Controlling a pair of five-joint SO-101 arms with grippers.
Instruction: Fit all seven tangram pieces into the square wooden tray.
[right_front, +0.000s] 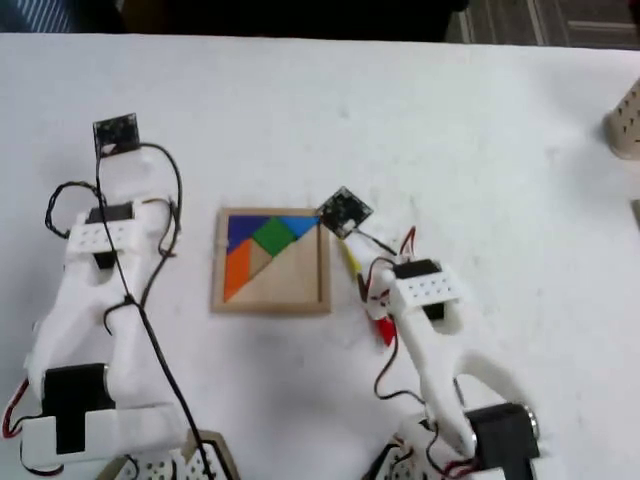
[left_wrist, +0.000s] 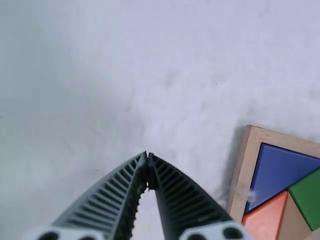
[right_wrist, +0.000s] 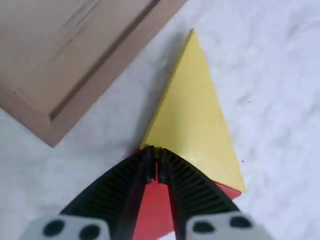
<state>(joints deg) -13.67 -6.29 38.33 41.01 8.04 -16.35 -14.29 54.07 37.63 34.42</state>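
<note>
The left gripper (left_wrist: 148, 159) has its ribbed fingers pressed together at the tips with nothing between them, over bare white table. Off to one side of those fingers, near but not touching, is a corner of the square wooden tray (left_wrist: 239, 170). That corner holds a blue triangle (left_wrist: 282, 167), a green piece (left_wrist: 307, 197) and an orange piece (left_wrist: 265, 220).

The right gripper (right_wrist: 154, 156) is closed to a thin slit and grips nothing that I can make out. Its tips sit at the wide edge of the yellow triangle (right_wrist: 192, 115), which stretches away ahead of them. The red piece (right_wrist: 150, 215) lies under and behind the fingers, and the yellow seems to overlap it. The tray's rim (right_wrist: 102, 80) runs just beside the yellow triangle's long edge, ahead and to one side of the tips.

Risks, as I judge them:
- Shut fingers can only shove. A push could drive the yellow triangle into the raised rim and jam it there, or shift the tray.
- The red piece could be dragged along with the yellow.
- Flat pieces lying on the table are hard to pinch, so a grasp may slip.

No brand, label or writing can be read.
</note>
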